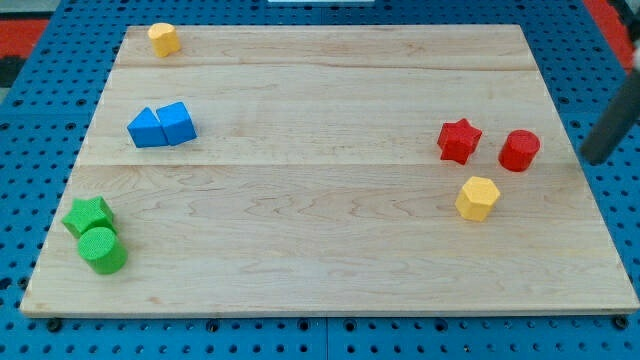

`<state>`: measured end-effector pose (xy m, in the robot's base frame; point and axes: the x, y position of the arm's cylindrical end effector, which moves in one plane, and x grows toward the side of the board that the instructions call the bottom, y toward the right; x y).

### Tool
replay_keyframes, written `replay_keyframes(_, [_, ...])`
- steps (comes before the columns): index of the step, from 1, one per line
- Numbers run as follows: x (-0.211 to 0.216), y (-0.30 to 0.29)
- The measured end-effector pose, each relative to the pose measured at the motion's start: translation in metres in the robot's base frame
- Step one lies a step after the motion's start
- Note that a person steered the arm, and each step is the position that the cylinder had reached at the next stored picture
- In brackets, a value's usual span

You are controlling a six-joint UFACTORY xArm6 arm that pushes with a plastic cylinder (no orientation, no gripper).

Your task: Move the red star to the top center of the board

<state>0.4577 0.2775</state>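
The red star (pixel 459 140) lies on the wooden board (pixel 330 210) at the view's right, about mid-height. A red cylinder (pixel 519 150) sits just to its right. A yellow hexagon block (pixel 477 197) lies below and between them. My dark rod comes in from the view's right edge, and my tip (pixel 592 158) is at the board's right edge. It is to the right of the red cylinder, apart from it, and further right of the star.
A yellow heart-shaped block (pixel 164 39) sits at the top left corner. Two blue blocks (pixel 161 125) touch each other at the left. A green star (pixel 88 215) and a green cylinder (pixel 103 250) touch at the bottom left. Blue pegboard surrounds the board.
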Motion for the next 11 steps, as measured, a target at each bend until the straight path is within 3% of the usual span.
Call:
replay_keyframes(1, [0.039,-0.049])
replay_keyframes(3, [-0.027,-0.120])
replay_keyframes(4, [-0.094,-0.130])
replay_keyframes(5, [-0.122,-0.132])
replay_keyframes(6, [-0.141,-0.185])
replay_keyframes(7, [-0.164,-0.201])
replay_keyframes(9, [-0.191,-0.167])
replay_keyframes(11, [-0.190,-0.241])
